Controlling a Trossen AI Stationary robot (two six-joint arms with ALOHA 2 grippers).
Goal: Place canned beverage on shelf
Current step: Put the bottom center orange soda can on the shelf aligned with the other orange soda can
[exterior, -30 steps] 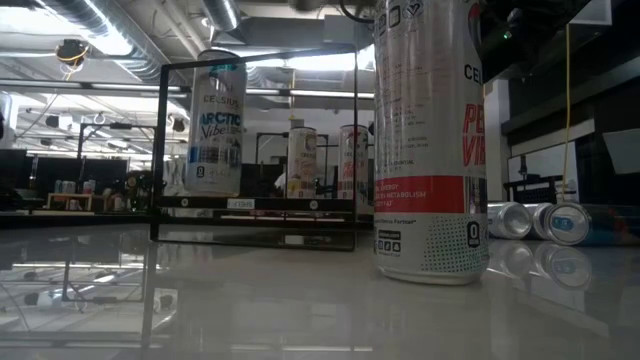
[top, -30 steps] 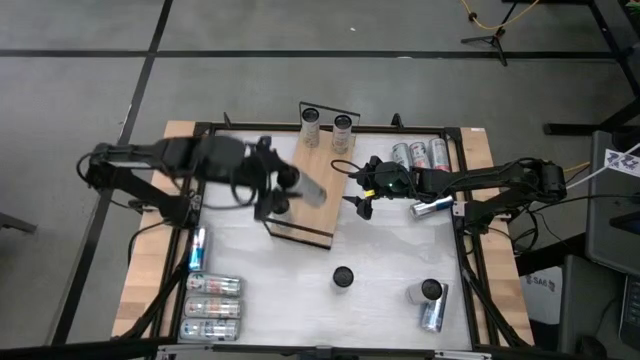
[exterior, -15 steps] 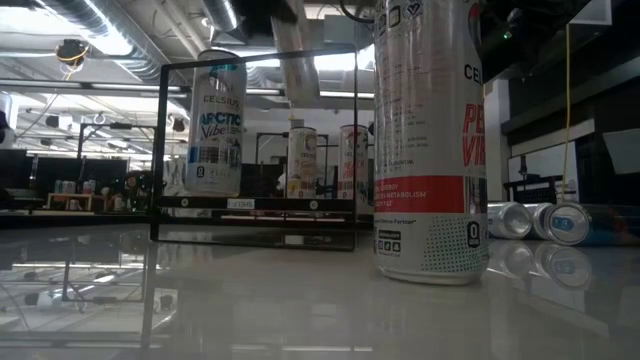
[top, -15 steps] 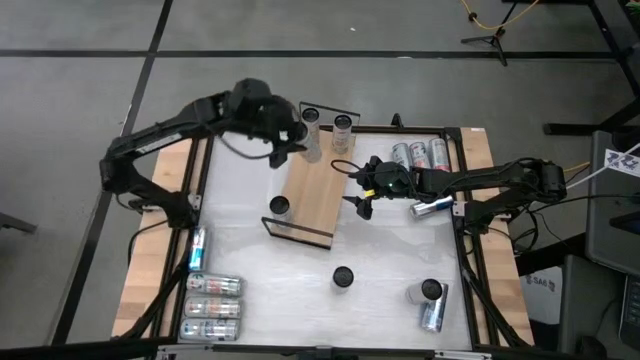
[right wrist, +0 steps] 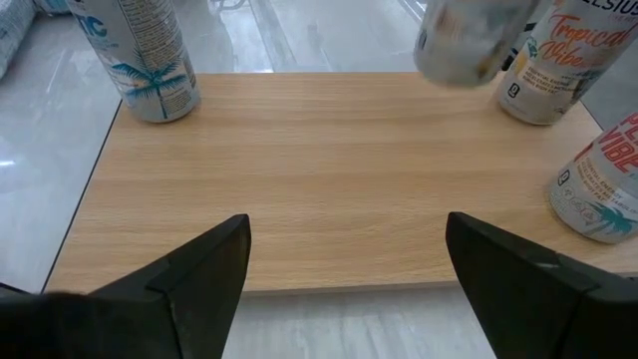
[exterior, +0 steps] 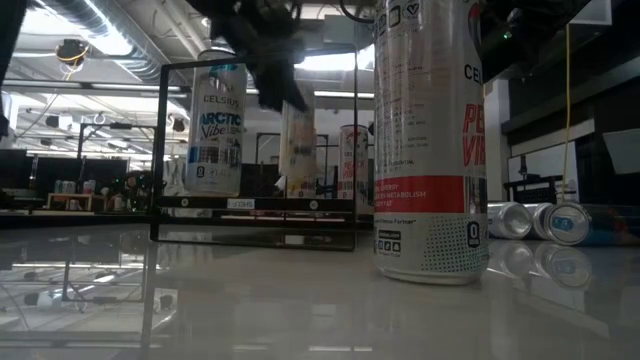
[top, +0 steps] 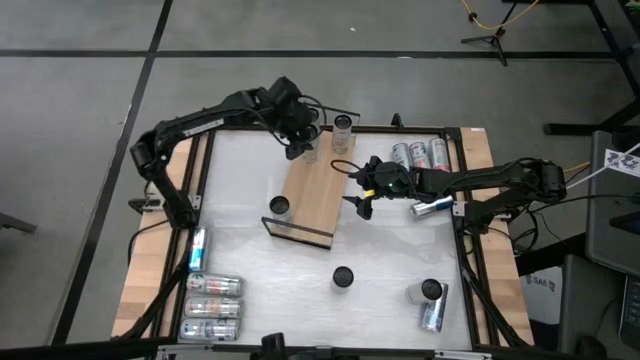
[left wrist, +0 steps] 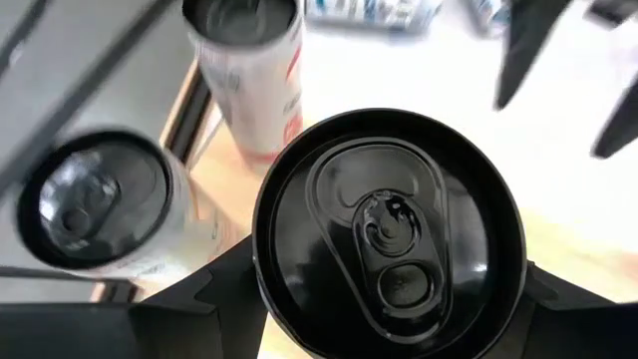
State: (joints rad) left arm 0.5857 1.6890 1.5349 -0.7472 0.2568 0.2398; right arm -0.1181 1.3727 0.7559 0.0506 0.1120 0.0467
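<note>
white tabletop (top: 250,170) carries the shelf (top: 315,195), angled mid-table. left pincer (top: 300,135) grips a black-topped can (left wrist: 389,234) over the shelf's far end, beside two standing cans (top: 343,124) w/ a third at the near end. step looks like placing: next, lower it upright w/o bumping neighbours. right pincer (top: 362,192) waits open beside the shelf

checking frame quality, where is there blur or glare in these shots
Right wrist view: the can over the shelf is motion-smeared. Low view: the left pincer is a dark blur against bright ceiling lights, and the glossy tabletop mirrors them. Left wrist view: the held black-topped can is sharp, its surroundings soft.
</note>
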